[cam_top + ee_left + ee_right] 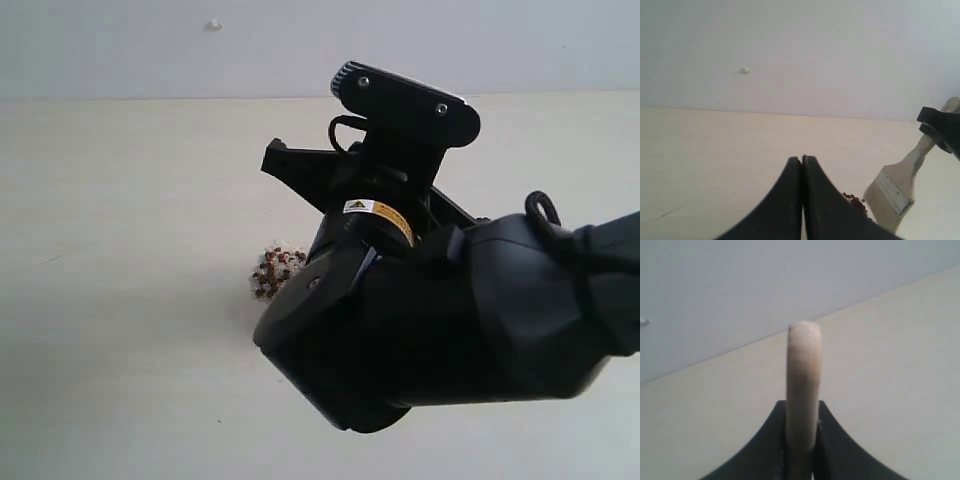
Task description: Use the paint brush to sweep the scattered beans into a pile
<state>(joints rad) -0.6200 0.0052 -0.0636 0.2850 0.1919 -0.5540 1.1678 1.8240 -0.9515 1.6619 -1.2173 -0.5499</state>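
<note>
Wide view first: the table (120, 250), a smooth matt cream surface, runs far back to a straight edge where it meets the plain pale grey wall (150, 50), and there is broad room across its whole left side and along the near edge. The right half is another story, with the right arm (450, 320), a bulky glossy black housing with rounded shells, crowding the exterior view and hiding the table beneath it (a small yellow warning label (378, 215) sits on its wrist). From the left wrist we pick up the paint brush (892, 192), tilted, with flat off-white bristles low by the table, a ribbed silver ferrule above them and a cream wooden handle rising to the right. The right gripper (801, 407) is clamped on that handle, its two black fingers (832, 432) hugging the sides and the rounded end poking up between them. The left gripper (802, 159) hangs over bare table with its curved black jaws pressed together, nothing between them. The beans (276, 271), tiny round reddish-brown ones with pale crumbs among them, sit bunched near the table's middle, at the arm's left edge and just beside the bristles; whether the bristles touch them, I cannot tell. Last, one white speck (213, 24) high on the wall.
</note>
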